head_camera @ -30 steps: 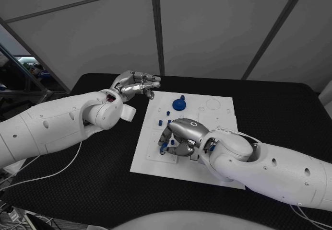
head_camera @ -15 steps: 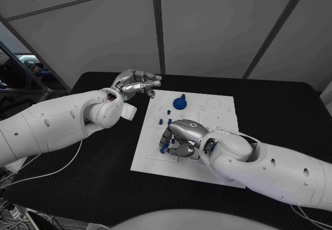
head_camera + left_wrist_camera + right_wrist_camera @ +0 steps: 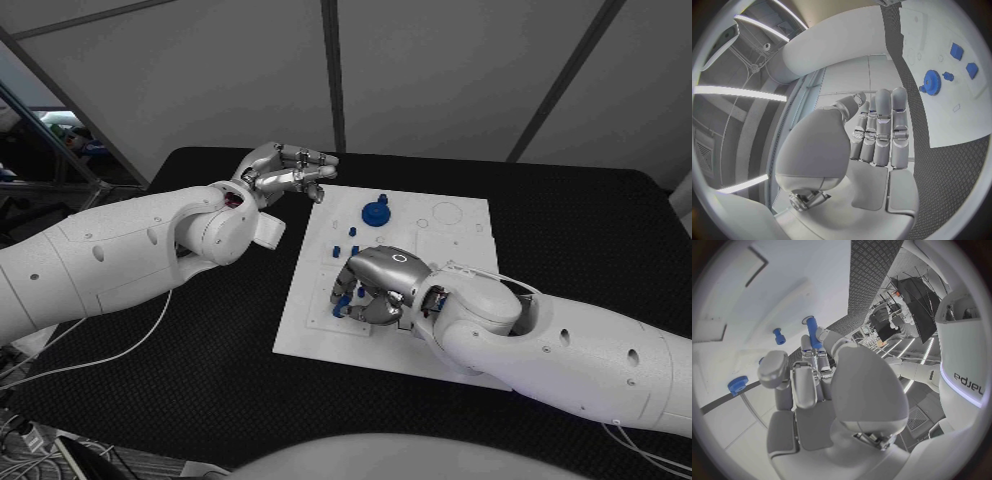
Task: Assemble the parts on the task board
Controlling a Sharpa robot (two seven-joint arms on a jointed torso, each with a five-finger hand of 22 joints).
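Task board (image 3: pixel 433 250), white, lies in the middle of the black table (image 3: pixel 577 230), with free table surface all around its edges. Right hand (image 3: pixel 378 288) is low over the board's near left part and pinches a blue peg (image 3: pixel 812 332) between its fingertips. Left hand (image 3: pixel 286 172) hovers beside the board's far left corner, fingers curled in and holding nothing. A blue gear (image 3: pixel 375 213) stands on the far part of the board. Grey panel walls stand behind the table.

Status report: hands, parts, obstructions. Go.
Left hand curled, holding nothing, off the board's far left corner. Right hand on the board, pinching a blue peg. Blue gear sits beyond it. Nothing in the way.
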